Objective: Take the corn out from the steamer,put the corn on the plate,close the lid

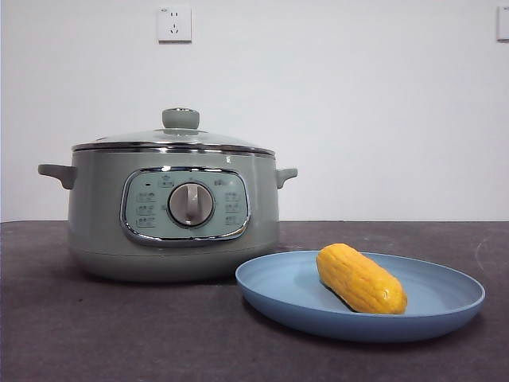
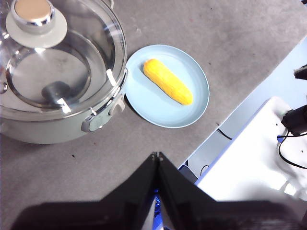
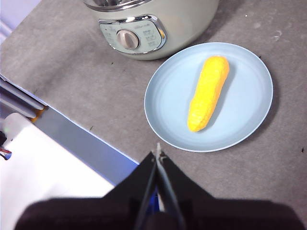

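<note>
From where things stand, the job looks finished. The corn (image 1: 360, 278) lies on its side in the plate (image 1: 270, 293), slanting across the middle, and the plate sits on the dark table (image 1: 119, 334) just beside the steamer (image 1: 171, 211), its rim close to the pot's base. The lid (image 2: 62, 62) is seated on the steamer with its chrome edge level all round and its pale knob (image 1: 180, 118) upright on top; through the glass the pot appears empty.

Neither arm is at work. The left gripper (image 2: 156, 155) hangs high above the table edge, its two black fingers pressed together at the tips with nothing between them. The right gripper (image 3: 157, 152) is the same (tips meeting, nothing held), hovering above the near edge of the plate.

So I'd judge no step remains in hand; the only thing the next move would call for is keeping both arms clear.

As for writing, the control panel (image 1: 184, 204) carries small icons and labels round the silver dial (image 1: 191, 204), but they are too small to read, and I can make out no brand name. A white wall socket (image 1: 174, 24) has small lettering at its top left corner.
</note>
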`<state>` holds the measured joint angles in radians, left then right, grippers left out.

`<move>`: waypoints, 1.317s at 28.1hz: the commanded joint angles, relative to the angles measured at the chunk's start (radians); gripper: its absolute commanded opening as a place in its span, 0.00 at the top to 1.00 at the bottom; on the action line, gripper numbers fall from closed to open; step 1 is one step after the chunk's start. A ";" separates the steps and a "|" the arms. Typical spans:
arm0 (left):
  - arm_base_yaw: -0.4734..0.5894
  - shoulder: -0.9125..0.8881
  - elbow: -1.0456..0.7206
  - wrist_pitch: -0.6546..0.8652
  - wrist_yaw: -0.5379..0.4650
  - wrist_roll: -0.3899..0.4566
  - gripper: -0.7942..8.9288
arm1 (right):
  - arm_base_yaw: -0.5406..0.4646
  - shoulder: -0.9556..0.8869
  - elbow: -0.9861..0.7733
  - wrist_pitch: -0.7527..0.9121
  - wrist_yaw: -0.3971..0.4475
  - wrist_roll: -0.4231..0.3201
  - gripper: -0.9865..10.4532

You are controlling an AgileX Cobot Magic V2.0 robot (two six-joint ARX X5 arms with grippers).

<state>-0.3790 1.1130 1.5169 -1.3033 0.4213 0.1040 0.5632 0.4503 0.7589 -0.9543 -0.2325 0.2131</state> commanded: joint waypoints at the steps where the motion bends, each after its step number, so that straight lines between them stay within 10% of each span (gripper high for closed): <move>1: -0.001 0.001 -0.003 0.010 0.000 0.001 0.92 | 0.002 0.001 -0.008 0.002 0.003 -0.005 0.91; 7: -0.001 0.001 -0.003 0.050 -0.009 0.063 0.92 | 0.002 0.001 -0.008 0.002 0.003 -0.005 0.91; 15: 0.129 -0.127 -0.062 0.528 -0.016 0.212 0.92 | 0.002 0.001 -0.008 0.002 0.003 -0.005 0.91; 25: 0.364 -0.508 -0.615 0.996 -0.038 0.210 0.92 | 0.002 0.001 -0.008 0.002 0.003 -0.005 0.91; 37: 0.427 -0.870 -1.220 1.193 -0.212 0.084 0.92 | 0.002 0.001 -0.008 0.002 0.003 -0.005 0.91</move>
<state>0.0444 0.2615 0.3340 -0.1291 0.2115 0.2195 0.5632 0.4503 0.7589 -0.9546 -0.2325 0.2131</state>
